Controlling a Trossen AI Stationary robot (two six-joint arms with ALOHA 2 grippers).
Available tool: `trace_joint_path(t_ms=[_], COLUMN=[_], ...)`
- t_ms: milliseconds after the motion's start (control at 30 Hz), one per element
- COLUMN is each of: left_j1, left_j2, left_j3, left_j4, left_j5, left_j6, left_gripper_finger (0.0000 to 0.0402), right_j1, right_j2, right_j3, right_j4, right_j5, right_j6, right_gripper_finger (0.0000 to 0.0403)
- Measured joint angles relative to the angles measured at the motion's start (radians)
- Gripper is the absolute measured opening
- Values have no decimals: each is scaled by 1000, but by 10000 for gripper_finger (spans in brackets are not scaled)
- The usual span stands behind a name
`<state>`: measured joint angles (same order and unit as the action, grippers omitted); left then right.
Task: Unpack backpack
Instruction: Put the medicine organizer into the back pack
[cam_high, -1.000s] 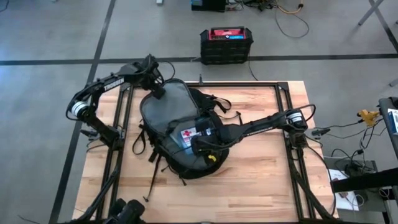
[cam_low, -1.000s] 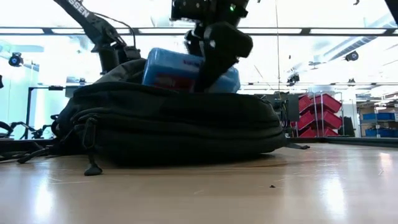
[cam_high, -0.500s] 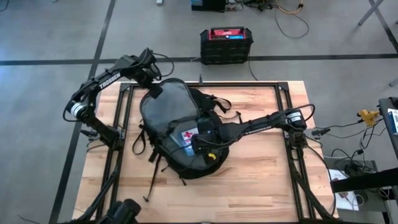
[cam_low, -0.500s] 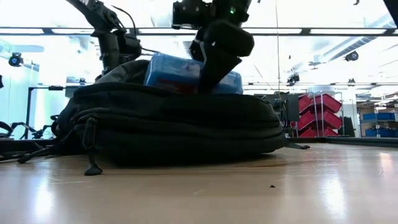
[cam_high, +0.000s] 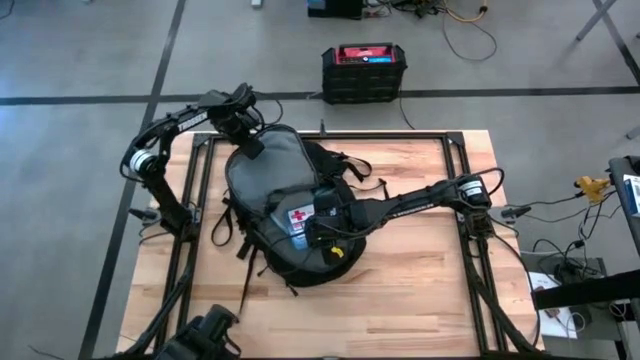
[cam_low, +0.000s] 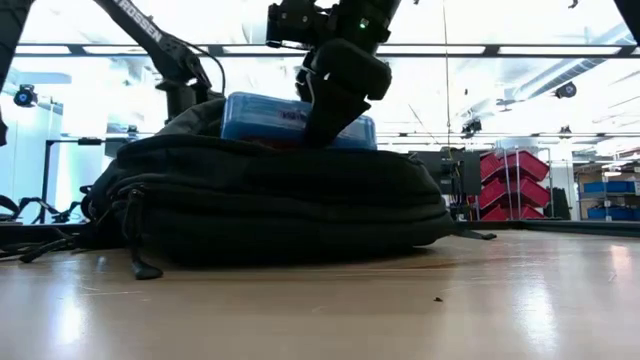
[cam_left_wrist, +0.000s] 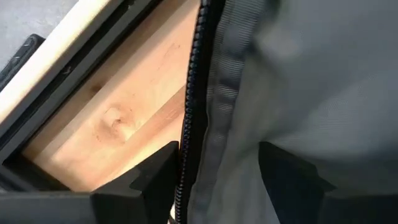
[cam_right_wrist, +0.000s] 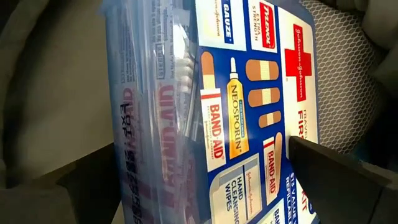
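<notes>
- I saw the worktop (cam_high: 420, 290) carrying the backpack (cam_high: 265, 175), flat and unzipped, left of centre.
- My right gripper (cam_high: 308, 228) clasped the blue first-aid kit (cam_high: 299, 221) at the pack's 5 o'clock opening.
- My left gripper (cam_high: 252, 138) pinched the zipper edge (cam_left_wrist: 193, 93) at 12 o'clock.

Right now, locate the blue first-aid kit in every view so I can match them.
High view: first-aid kit in the open backpack, centre.
Low view: kit above the backpack's top, upper centre.
Left wrist view: not in it.
Right wrist view: kit fills the picture.
Shared landmark: the backpack's grey lining.
</notes>
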<state>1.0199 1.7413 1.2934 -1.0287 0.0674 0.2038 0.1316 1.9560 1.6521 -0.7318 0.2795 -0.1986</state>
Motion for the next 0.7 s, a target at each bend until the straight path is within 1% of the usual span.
trace_joint_path(t_ms=[67, 167, 200, 267, 333, 400, 533, 633, 700], left_j1=[0, 0, 0, 0, 0, 0, -4, -15, -23], left_j2=[7, 4, -1, -13, -33, -59, -121, -177, -215], left_j3=[0, 0, 0, 13, 37, 77, 179, 271, 344], left_j4=[0, -1, -2, -22, -54, -99, -185, -248, -292], left_j5=[0, -2, -6, -21, -73, -104, -108, -105, -94], left_j6=[17, 23, 20, 17, 12, 1, -16, -24, -32], left_gripper_finger=[133, 41, 22, 13, 7, 6, 3, 2, 2], right_j1=[2, 2, 2, 3, 4, 8, 15, 20, 26], right_j2=[-4, -10, -13, -13, -14, -14, 0, 4, 4], right_j3=[9, 11, 11, 11, 11, 11, -7, -12, -11], right_j4=[-3, -3, -3, -4, -7, -18, -25, -66, -87], right_j5=[1, 4, 5, 6, 6, 5, 5, 31, 78], right_j6=[0, -6, -11, -16, -20, -10, 24, 25, 22], right_gripper_finger=[399, 399, 399, 399, 399, 399, 399, 399, 399])
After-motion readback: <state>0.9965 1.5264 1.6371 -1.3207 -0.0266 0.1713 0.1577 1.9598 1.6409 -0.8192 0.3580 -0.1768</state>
